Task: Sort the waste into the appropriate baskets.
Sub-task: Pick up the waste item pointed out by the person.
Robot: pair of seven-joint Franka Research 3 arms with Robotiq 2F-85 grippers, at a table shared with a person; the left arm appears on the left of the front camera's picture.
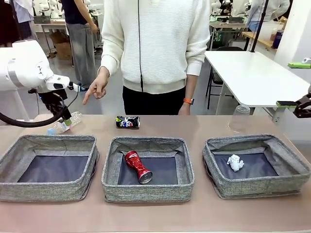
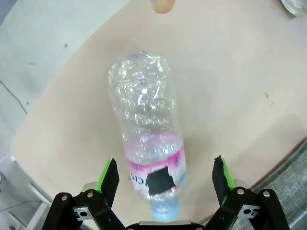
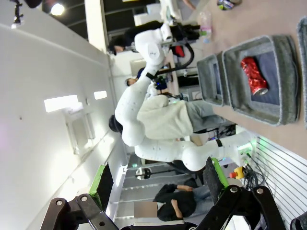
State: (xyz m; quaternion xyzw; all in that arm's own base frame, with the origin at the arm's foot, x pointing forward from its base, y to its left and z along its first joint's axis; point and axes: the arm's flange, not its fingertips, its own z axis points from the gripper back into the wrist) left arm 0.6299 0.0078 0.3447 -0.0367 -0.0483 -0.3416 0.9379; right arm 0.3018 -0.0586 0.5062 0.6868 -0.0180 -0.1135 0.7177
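Observation:
A clear plastic bottle (image 1: 62, 125) with a blue cap lies on the table behind the left basket (image 1: 29, 187). My left gripper (image 1: 65, 118) hangs just above it. In the left wrist view the bottle (image 2: 146, 139) lies between the open green-padded fingers (image 2: 108, 176), cap end nearest, untouched. A red can (image 1: 137, 166) lies in the middle basket (image 1: 146, 191). The right basket (image 1: 252, 187) holds a white paper wad (image 1: 235, 162). A dark printed can (image 1: 128, 122) and a clear cup (image 1: 239, 118) rest on the table behind the baskets. My right gripper (image 3: 158, 179) is open and empty at the far right edge (image 1: 302, 106).
A person in a white sweater stands at the far side, one hand (image 1: 96, 87) pointing down toward the bottle; a fingertip (image 2: 162, 5) shows in the left wrist view. Bare table lies in front of the baskets. The table's edge runs close to the bottle's left.

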